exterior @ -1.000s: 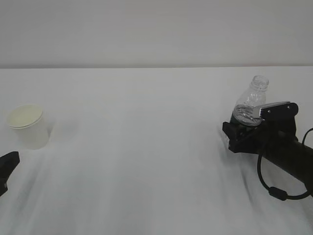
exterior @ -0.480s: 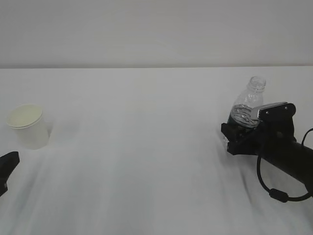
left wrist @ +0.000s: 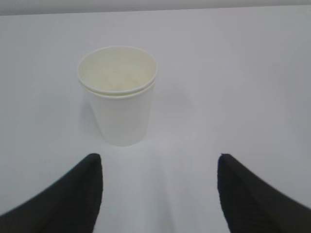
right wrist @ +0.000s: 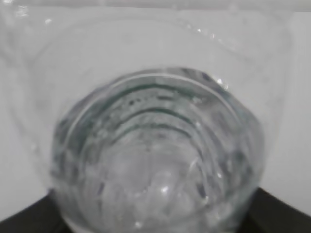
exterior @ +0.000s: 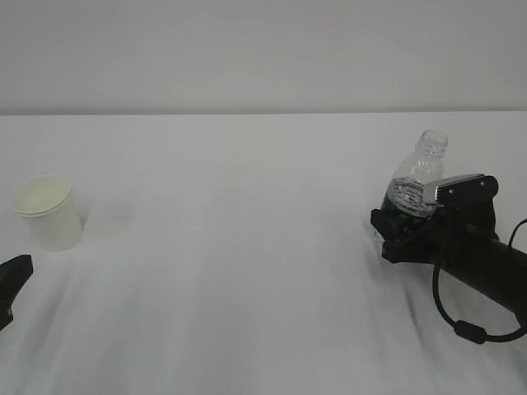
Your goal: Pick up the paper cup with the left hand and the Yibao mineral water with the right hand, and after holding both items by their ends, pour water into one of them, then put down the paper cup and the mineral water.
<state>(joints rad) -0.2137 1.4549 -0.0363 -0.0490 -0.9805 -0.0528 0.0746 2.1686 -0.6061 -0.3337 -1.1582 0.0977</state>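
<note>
While the white bench (exterior: 247, 247) fills most of the exterior view, the paper cup (exterior: 48, 212) stands upright at about nine o'clock, far over on the left, with the tip of the left tool (exterior: 11, 284) just below it at the frame's edge and not touching it. Over at three o'clock the right tool (exterior: 403, 234) sits around the lower half of the water bottle (exterior: 418, 177), whose uncapped neck leans slightly and rises above the grey plate of the housing; whether the jaws are pressing the bottle or only flank it cannot be told from here. From the left wrist, the cup (left wrist: 119, 94) stands at eleven o'clock ahead of the two black fingers (left wrist: 73, 194), which are spread wide apart at five and seven o'clock, holding nothing and well short of the cup. From the right wrist, the clear ribbed bottle (right wrist: 155, 155) fills the frame, dark tool parts showing only at the bottom corners, so the grip cannot be judged.
</note>
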